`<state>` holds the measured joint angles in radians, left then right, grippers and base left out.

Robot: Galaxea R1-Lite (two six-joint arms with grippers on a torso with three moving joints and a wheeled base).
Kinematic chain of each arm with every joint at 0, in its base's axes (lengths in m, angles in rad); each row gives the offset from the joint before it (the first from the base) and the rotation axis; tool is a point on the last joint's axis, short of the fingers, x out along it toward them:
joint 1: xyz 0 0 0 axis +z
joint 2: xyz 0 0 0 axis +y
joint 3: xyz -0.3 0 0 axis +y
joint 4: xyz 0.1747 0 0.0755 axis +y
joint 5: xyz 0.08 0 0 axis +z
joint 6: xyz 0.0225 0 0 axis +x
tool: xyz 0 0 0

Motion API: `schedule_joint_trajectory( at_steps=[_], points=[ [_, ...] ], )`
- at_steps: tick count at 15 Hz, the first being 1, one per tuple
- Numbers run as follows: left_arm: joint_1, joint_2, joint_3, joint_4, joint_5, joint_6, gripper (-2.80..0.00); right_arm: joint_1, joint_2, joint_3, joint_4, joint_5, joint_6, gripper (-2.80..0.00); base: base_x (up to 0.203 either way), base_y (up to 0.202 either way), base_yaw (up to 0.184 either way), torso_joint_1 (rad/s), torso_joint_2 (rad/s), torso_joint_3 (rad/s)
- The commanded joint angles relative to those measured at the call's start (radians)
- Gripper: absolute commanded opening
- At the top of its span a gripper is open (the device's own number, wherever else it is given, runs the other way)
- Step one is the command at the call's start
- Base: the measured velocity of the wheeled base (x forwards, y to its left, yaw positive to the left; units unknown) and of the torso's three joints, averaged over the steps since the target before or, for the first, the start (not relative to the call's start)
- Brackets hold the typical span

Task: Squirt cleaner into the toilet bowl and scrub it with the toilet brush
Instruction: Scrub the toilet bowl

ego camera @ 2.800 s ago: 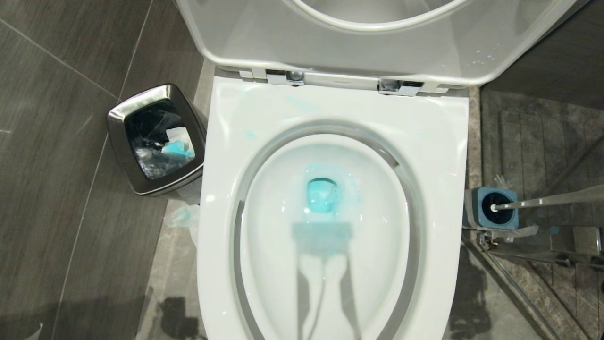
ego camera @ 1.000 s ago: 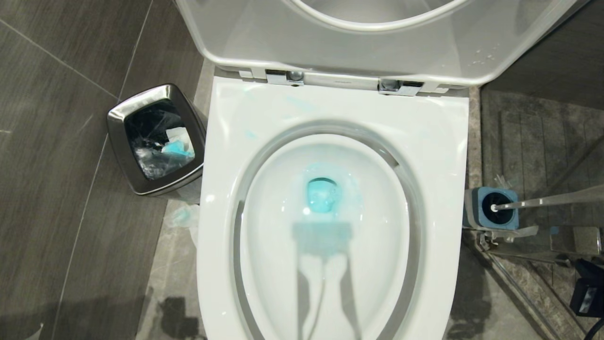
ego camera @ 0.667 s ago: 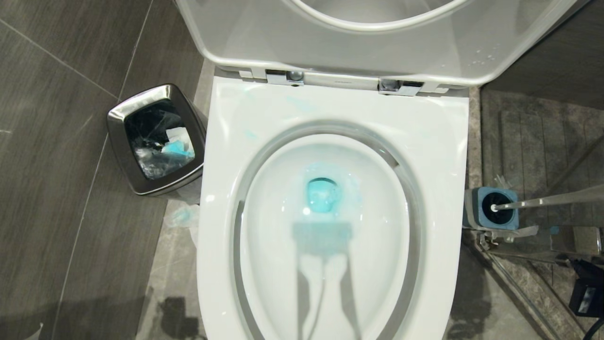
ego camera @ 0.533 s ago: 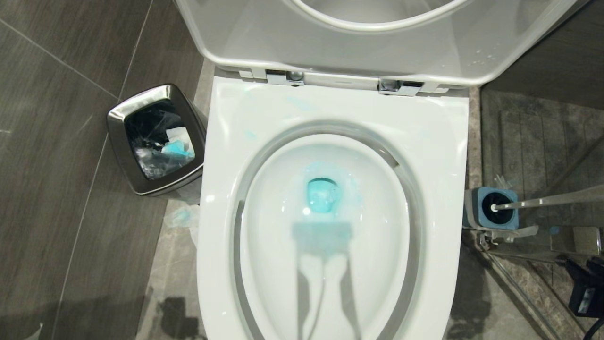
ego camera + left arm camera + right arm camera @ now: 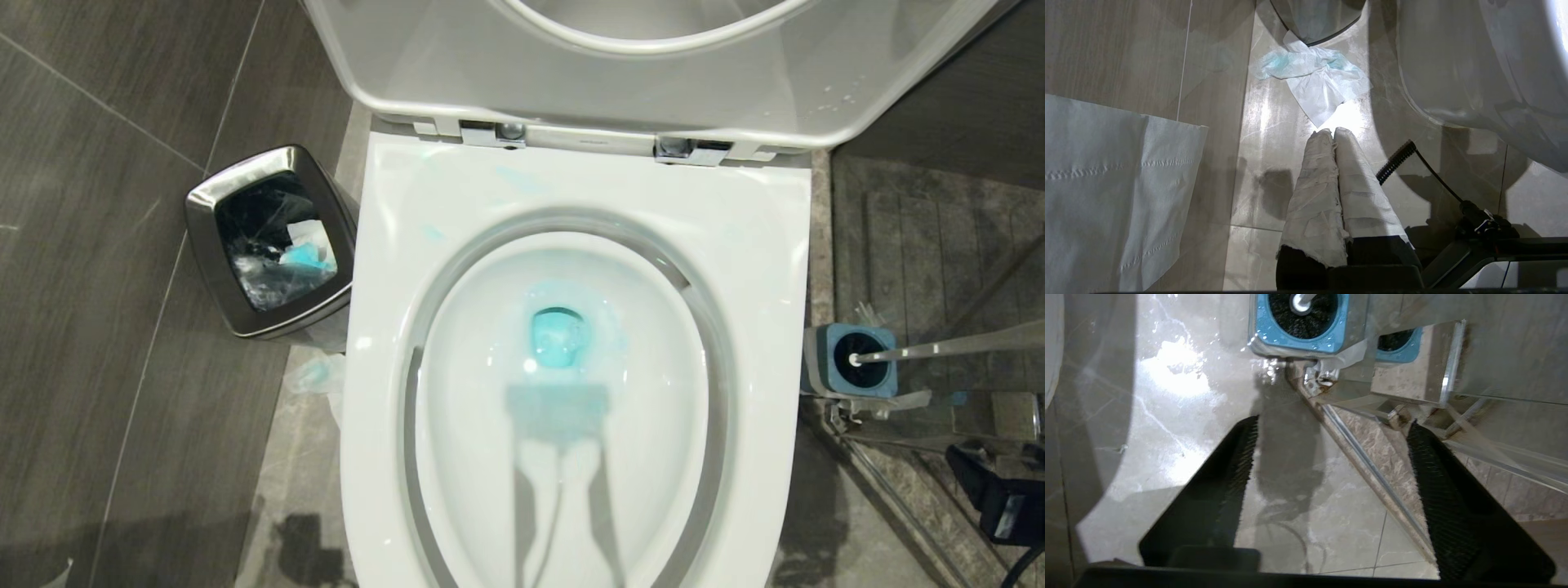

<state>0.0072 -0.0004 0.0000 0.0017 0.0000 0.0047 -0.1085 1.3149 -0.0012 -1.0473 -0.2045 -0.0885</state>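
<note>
Right wrist view — right pincer [image 5: 1331, 473] spread wide near the toilet brush [image 5: 1301, 302] — left pincer [image 5: 1333, 134] closed.

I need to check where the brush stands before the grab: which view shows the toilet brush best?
The head view: the toilet brush shows its long white handle rising from the blue-topped holder right of the toilet. The right wrist view shows only the handle's base in the holder. The left wrist view shows none of it.

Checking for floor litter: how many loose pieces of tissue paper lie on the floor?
1 visible. A crumpled, blue-stained tissue lies by the base of the steel bin; a larger flat sheet hangs above the floor in the left wrist view. More may be hidden behind the toilet bowl.
</note>
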Motion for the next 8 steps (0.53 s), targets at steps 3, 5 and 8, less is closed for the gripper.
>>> schedule_joint_trajectory(
  at_steps=[3,5,8],
  points=[
    [0.000,0.000,0.002,0.000,0.000,0.000,-2.80,0.000,0.072,-0.045,-0.007,0.017,-0.003,0.00,0.000,0.000,0.000,0.000,0.00,0.000],
    [0.000,0.000,0.002,0.000,0.000,0.000,-2.80,-0.003,0.134,-0.083,-0.021,0.017,-0.005,0.00,0.000,0.000,0.000,0.000,0.00,0.000],
    [0.000,0.000,0.002,0.000,0.000,0.000,-2.80,-0.008,0.217,-0.153,-0.072,0.015,-0.011,0.00,0.000,0.000,0.000,0.000,0.00,0.000]
  ],
)
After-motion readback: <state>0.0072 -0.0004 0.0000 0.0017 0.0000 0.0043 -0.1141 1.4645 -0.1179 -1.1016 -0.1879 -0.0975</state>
